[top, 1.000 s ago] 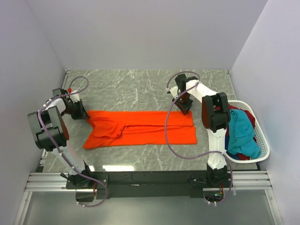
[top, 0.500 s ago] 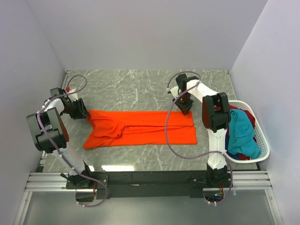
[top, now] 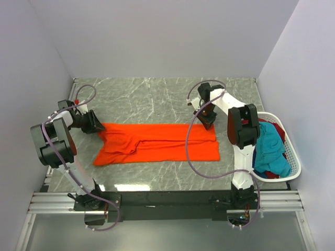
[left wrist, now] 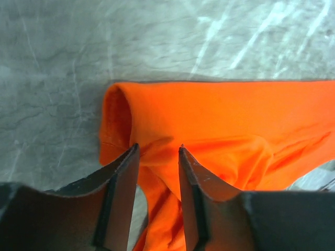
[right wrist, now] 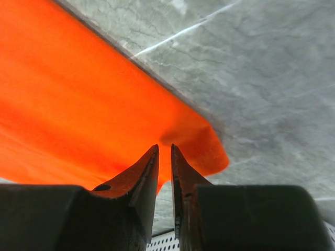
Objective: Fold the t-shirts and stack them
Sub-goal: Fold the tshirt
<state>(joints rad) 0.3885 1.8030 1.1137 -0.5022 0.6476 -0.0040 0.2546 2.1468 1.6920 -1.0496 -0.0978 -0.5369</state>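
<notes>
1. Over the last second the left pincer (left wrist: 158,148) has opened and edged right; the right pincer (right wrist: 164,147) has narrowed.
2. The left arm lies low at frame left, its jaws apart over the orange shirt (top: 157,142)'s corner fold. The right pincer is nearly shut just above the shirt's upper right corner.
3. The shirt lies flat in the middle of the bench (top: 146,99). A basket (top: 294,151) with a teal shirt (top: 269,149) sits at the right edge.

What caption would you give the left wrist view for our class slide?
Left gripper, jaws parted, poised over the folded end of the orange t-shirt on the marble table.
</notes>
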